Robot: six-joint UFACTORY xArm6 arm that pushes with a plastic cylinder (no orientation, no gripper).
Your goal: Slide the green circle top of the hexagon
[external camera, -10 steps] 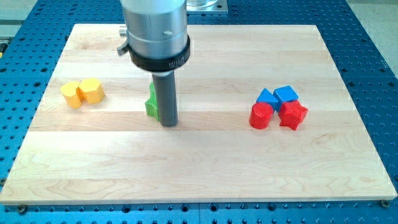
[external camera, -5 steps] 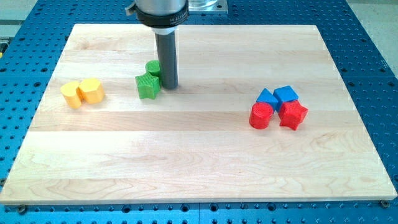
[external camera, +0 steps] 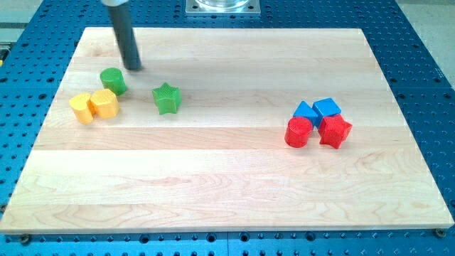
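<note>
The green circle [external camera: 113, 80] sits at the view's left, just above and touching or nearly touching the yellow hexagon [external camera: 104, 104]. A yellow round block [external camera: 82, 108] touches the hexagon's left side. The green star [external camera: 166, 98] lies apart, to the right of the circle. My tip [external camera: 133, 67] is above and slightly right of the green circle, a small gap away from it.
At the view's right is a tight cluster: a blue triangle-like block [external camera: 306, 111], a blue cube [external camera: 327, 108], a red cylinder [external camera: 298, 132] and a red star [external camera: 335, 131]. The wooden board [external camera: 234, 192] lies on a blue perforated table.
My tip moved left and up, away from the green star. The green circle slid left from beside the star to just above the yellow hexagon. The star barely shifted.
</note>
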